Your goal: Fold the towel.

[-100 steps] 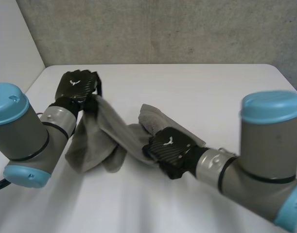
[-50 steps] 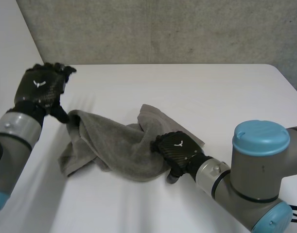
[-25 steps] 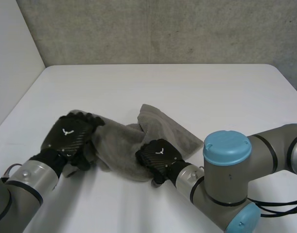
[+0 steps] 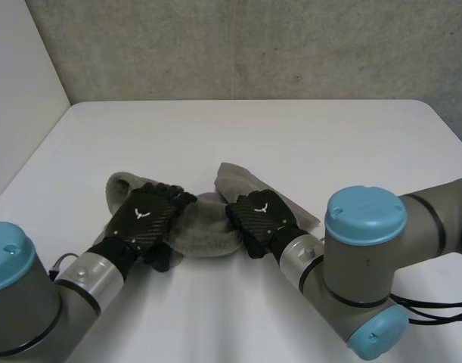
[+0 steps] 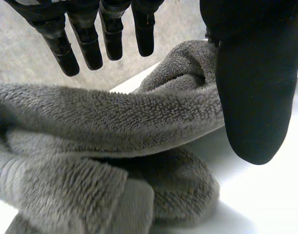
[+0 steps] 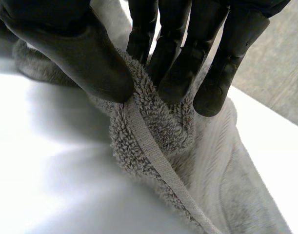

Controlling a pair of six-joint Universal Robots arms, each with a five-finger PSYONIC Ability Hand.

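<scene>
Moved inward: your left hand [image 4: 146, 219], fingers straight, apparently resting on the left heap of the towel [image 4: 208, 228]. Right hand [image 4: 259, 218]: pinching a hemmed edge. Towel: bunched on the worktop [image 4: 291, 144]. Folds: none finished; spreading and folding remain.

The towel [image 4: 208, 227] is fuzzy grey terry cloth; the table [image 4: 291, 144] is smooth, matt white.

Bunched towel [image 4: 208, 227] on table [image 4: 291, 136], left robot hand [image 4: 146, 219] at its left, right robot hand [image 4: 257, 218] at its middle
</scene>
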